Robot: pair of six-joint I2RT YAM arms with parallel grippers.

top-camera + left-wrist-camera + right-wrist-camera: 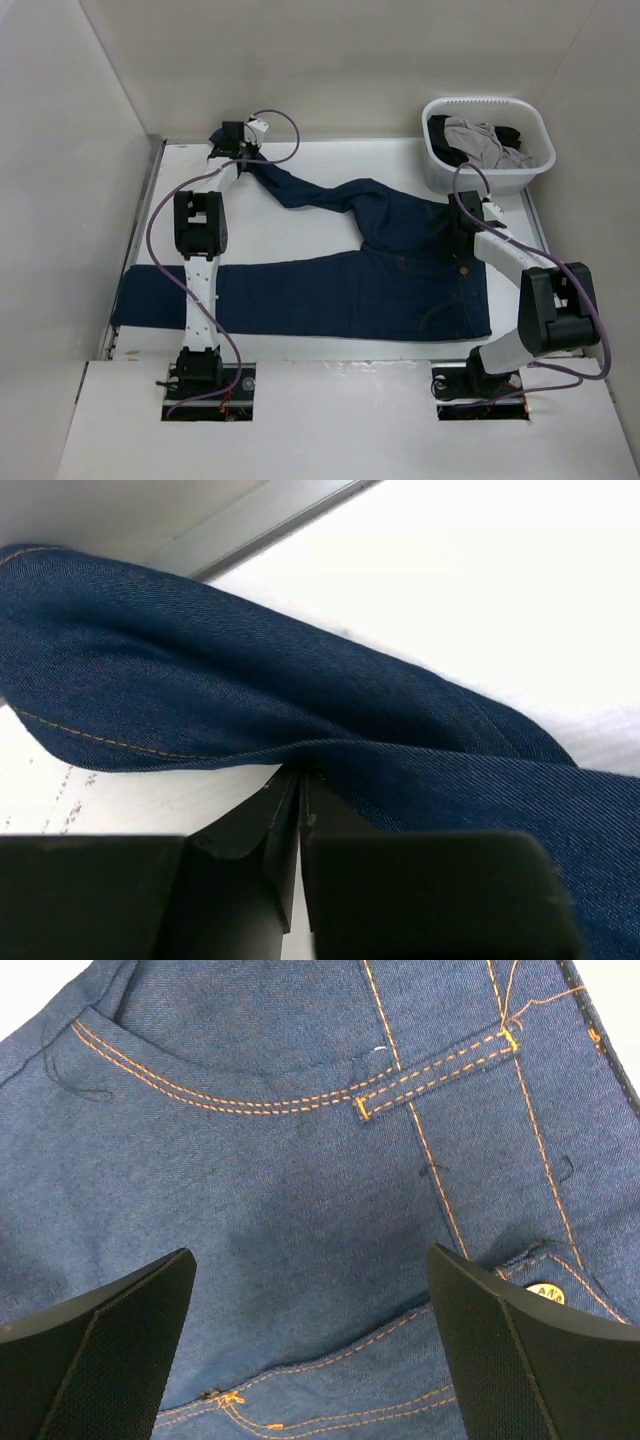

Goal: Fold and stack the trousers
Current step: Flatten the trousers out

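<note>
Pinching trousers [340,285] leg: left pincer [300,778]; right pincer [310,1252] spread over waist.

The right pincer [310,1255] is spread wide over dark blue jeans [300,1190], and denim fills the gap between its black fingers [110,1340]. A metal button [545,1292] sits just beside the right fingertip. A curved, orange-stitched pocket seam [200,1095] lies ahead, with white counter [25,990] beyond.

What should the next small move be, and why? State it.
Probably lift the left tool and draw the far leg of the trousers toward the near one: it is shut on that twisted leg, while the right tool hangs open over the waist.
</note>
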